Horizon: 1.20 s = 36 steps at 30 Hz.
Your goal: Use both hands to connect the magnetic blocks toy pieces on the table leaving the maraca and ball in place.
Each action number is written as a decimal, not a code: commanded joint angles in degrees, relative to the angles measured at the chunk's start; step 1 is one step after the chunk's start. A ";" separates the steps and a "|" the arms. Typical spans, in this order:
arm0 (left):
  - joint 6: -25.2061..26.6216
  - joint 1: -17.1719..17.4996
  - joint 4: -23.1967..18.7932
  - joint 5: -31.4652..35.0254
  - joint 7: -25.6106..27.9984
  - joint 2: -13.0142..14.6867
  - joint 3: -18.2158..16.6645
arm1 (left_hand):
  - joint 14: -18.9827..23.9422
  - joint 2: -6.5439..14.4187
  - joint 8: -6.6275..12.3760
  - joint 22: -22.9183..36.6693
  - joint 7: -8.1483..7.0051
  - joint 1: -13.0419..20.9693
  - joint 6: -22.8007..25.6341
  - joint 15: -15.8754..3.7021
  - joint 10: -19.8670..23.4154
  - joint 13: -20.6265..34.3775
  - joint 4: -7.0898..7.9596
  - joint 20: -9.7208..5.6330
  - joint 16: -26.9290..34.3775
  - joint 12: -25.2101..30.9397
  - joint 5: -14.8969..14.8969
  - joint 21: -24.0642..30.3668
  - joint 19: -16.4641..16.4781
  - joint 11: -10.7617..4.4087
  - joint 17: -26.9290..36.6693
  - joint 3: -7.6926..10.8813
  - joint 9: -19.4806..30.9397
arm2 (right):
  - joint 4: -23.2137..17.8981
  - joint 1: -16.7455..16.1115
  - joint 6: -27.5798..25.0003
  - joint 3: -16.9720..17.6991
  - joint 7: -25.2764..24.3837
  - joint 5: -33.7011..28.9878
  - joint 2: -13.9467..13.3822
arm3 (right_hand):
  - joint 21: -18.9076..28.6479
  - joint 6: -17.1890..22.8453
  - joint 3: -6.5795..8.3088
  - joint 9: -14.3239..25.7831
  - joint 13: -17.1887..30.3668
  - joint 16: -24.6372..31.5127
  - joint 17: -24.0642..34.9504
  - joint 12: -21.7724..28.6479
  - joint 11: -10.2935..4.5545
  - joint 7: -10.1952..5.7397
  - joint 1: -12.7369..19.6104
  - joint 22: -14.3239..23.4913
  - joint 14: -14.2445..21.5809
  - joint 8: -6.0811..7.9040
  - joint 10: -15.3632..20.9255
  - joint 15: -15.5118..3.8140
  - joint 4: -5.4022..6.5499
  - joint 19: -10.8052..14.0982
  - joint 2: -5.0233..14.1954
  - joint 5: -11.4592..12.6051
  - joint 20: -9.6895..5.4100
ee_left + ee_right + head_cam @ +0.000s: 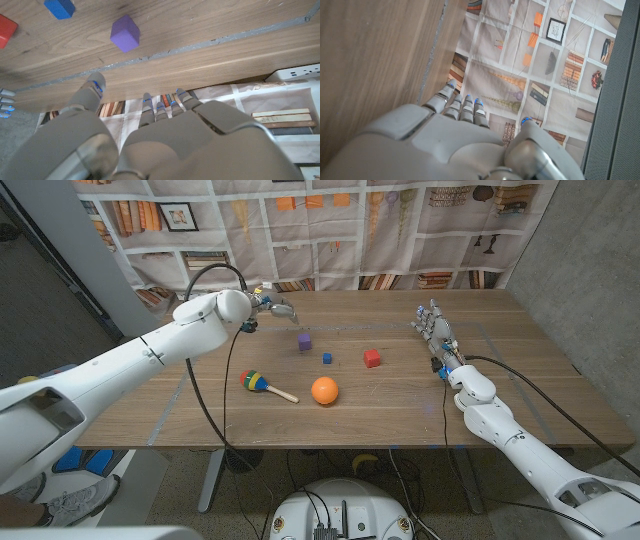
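Observation:
Three small magnetic blocks lie apart on the table's middle: a purple block, a blue block and a red block. Nearer the front lie a colourful maraca with a wooden handle and an orange ball. My left hand hovers near the table's far left, behind and left of the purple block, fingers apart, holding nothing. My right hand stands at the table's right, right of the red block, fingers apart and empty.
The wooden table has a grey seam line across it. A printed bookshelf backdrop hangs behind the far edge. Black cables run along both arms. A white power strip lies past the table's edge.

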 commanded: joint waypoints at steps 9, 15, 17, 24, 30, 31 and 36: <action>0.03 -6.82 4.10 13.14 -12.35 -4.72 6.87 | -4.73 0.00 0.15 0.20 0.03 2.93 -0.76 2.21 -3.35 0.15 0.34 1.69 0.23 0.38 0.89 -0.36 -10.67 2.70 0.18 -0.66 0.10 | -2.13 -2.35 0.40 0.98 -1.97 0.05 -0.73 | 0.21 0.65 0.48 0.33 -0.11 0.35 -0.16 0.41 -0.51 -0.21 0.06 0.11 -0.48 -0.04 -0.07 0.23 -0.13 -0.27 0.79 0.30 -0.14; 0.52 -8.02 4.91 18.34 -15.10 -6.08 8.80 | -6.42 -0.55 0.89 0.20 -0.63 3.50 1.01 2.29 -4.52 0.12 0.35 2.25 0.34 0.40 0.85 -0.07 -13.75 3.37 0.17 -1.19 0.08 | -1.52 -2.19 0.74 0.90 -1.69 0.19 -0.32 | 0.21 0.81 0.55 0.33 -0.13 0.35 -0.25 0.40 -0.52 -0.28 0.03 0.11 -0.55 0.01 -0.12 0.32 -0.16 -0.30 0.80 0.29 -0.12; 0.93 -9.06 5.38 21.49 -17.11 -6.77 10.49 | -7.94 -0.84 0.87 0.19 -0.73 3.80 1.19 1.91 -5.11 0.10 0.33 2.13 0.13 0.40 0.81 0.01 -14.81 3.54 0.16 -1.38 0.06 | -1.55 -2.03 0.40 0.78 -1.64 0.04 -0.50 | 0.21 0.85 0.58 0.33 -0.14 0.37 -0.29 0.40 -0.44 -0.31 0.01 0.11 -0.57 0.02 -0.13 0.33 -0.17 -0.32 0.81 0.29 -0.07; 0.05 -9.60 6.76 25.87 -20.44 -8.54 11.40 | -9.07 -1.24 1.16 0.18 0.62 4.36 2.49 2.17 -6.93 0.05 0.33 2.61 0.23 0.08 0.69 0.06 -16.41 4.41 0.17 -1.62 0.00 | -1.14 -1.77 0.66 0.83 -1.57 0.04 -0.33 | 0.20 0.99 0.65 0.33 -0.15 0.38 -0.38 0.40 -0.49 -0.35 -0.07 0.11 -0.66 0.04 -0.17 0.44 -0.19 -0.40 0.79 0.27 0.03; 0.32 -9.61 8.75 29.53 -22.08 -10.76 12.09 | -10.80 -1.42 0.84 0.19 1.34 4.88 2.25 2.33 -9.21 0.03 0.37 2.97 0.12 -0.23 0.60 0.07 -17.82 5.08 0.18 -1.77 -0.03 | -1.67 -1.83 0.16 0.84 -1.43 0.08 -0.76 | 0.20 1.04 0.69 0.33 -0.16 0.41 -0.45 0.42 -0.53 -0.41 -0.11 0.11 -0.67 0.04 -0.15 0.46 -0.21 -0.42 0.77 0.26 0.08; 0.29 -9.49 9.07 29.91 -22.06 -11.09 12.06 | -11.26 -1.40 0.77 0.19 1.37 5.04 2.18 2.56 -9.79 0.02 0.39 3.15 0.10 -0.27 0.59 0.09 -18.15 5.10 0.18 -1.78 -0.04 | -1.80 -1.88 0.09 0.87 -1.51 0.06 -0.83 | 0.20 1.01 0.71 0.33 -0.17 0.41 -0.46 0.43 -0.53 -0.40 -0.12 0.11 -0.68 0.03 -0.12 0.43 -0.22 -0.43 0.77 0.26 0.07; -0.92 -9.68 11.27 31.37 -22.88 -12.72 12.45 | -12.63 -1.27 0.72 0.20 1.37 5.52 2.40 3.56 -11.27 -0.01 0.45 3.28 0.09 -0.27 0.58 0.16 -19.06 5.54 0.18 -1.79 -0.06 | -2.27 -2.20 -0.18 0.98 -1.61 0.23 -1.03 | 0.21 1.09 0.78 0.33 -0.18 0.43 -0.54 0.46 -0.49 -0.49 -0.15 0.11 -0.71 0.04 -0.06 0.44 -0.25 -0.44 0.78 0.24 0.05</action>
